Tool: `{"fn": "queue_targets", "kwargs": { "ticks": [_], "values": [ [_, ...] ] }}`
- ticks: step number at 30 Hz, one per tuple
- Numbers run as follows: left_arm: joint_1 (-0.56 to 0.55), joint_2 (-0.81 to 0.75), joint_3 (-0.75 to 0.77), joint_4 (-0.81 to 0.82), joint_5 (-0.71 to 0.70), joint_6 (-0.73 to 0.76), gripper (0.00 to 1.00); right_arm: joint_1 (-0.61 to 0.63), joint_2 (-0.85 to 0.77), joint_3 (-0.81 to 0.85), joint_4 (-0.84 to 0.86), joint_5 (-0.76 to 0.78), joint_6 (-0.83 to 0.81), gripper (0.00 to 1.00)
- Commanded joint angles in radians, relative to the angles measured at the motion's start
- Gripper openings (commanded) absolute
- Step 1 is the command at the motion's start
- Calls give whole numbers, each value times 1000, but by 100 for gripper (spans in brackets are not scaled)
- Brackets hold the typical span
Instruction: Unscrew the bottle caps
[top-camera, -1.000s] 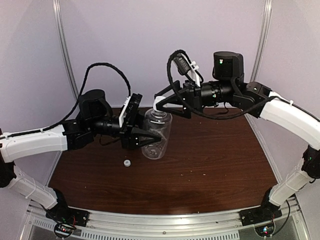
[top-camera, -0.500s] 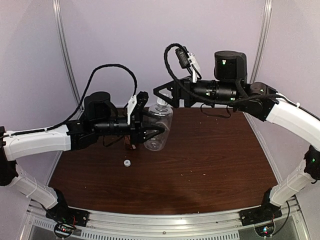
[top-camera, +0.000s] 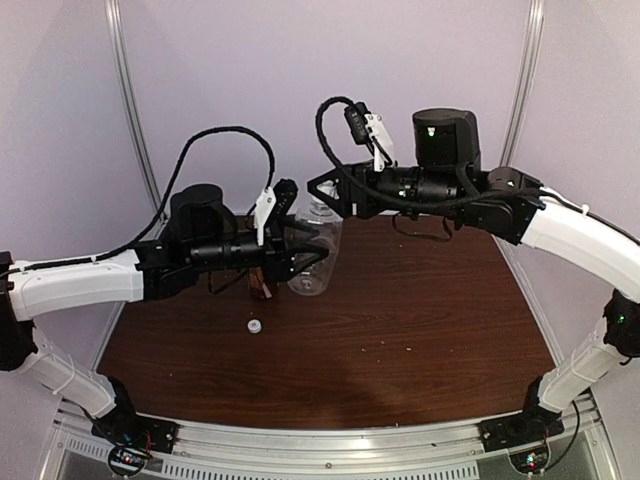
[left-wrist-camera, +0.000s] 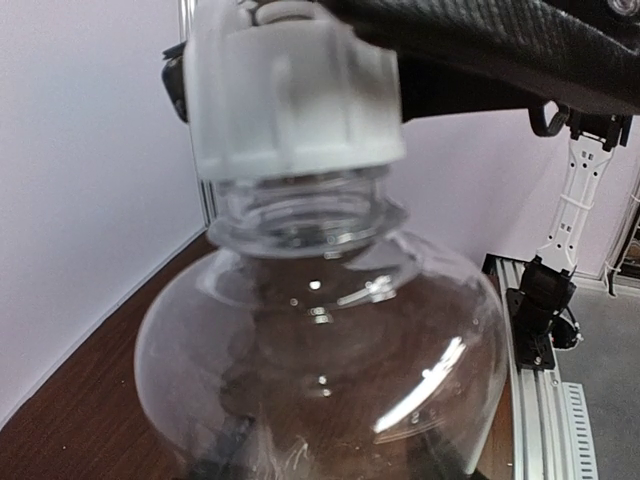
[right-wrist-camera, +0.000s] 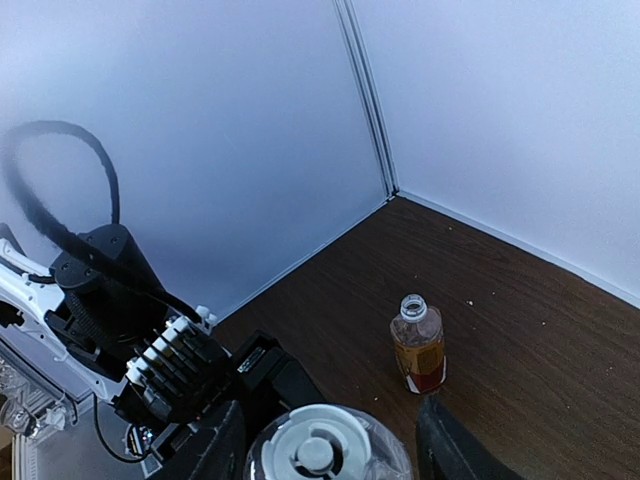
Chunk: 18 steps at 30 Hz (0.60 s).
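My left gripper (top-camera: 308, 258) is shut on the clear bottle (top-camera: 318, 275) and holds it upright above the table. In the left wrist view the bottle (left-wrist-camera: 320, 350) fills the frame, its white cap (left-wrist-camera: 290, 90) sitting on the neck. My right gripper (top-camera: 322, 200) is above it. In the right wrist view its fingers (right-wrist-camera: 228, 450) stand apart on both sides of the cap (right-wrist-camera: 318, 447), not touching it. The amber bottle (right-wrist-camera: 418, 350) with a red label stands on the table with an open neck. It is half hidden behind my left gripper in the top view (top-camera: 262, 285).
A loose whitish cap (top-camera: 255, 326) lies on the dark wooden table (top-camera: 420, 320), near and left of the held bottle. Pale walls close the back and sides. A metal rail (top-camera: 330, 440) runs along the near edge.
The left gripper has drawn the clear bottle slightly back. The right gripper has moved back, over the cap.
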Motion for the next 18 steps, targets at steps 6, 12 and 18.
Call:
{"fn": "queue_targets", "kwargs": {
  "ticks": [6,12,18],
  "values": [
    [-4,1,8,54,-30,-11,20,6,12,15,6,-8,14,42],
    [-4,-3,0,65,-37,-19,20,6,3,1,20,-32,18,35],
    [-4,-21,-21,94,-16,-21,20,1,-21,-15,47,-95,-18,20]
  ]
}}
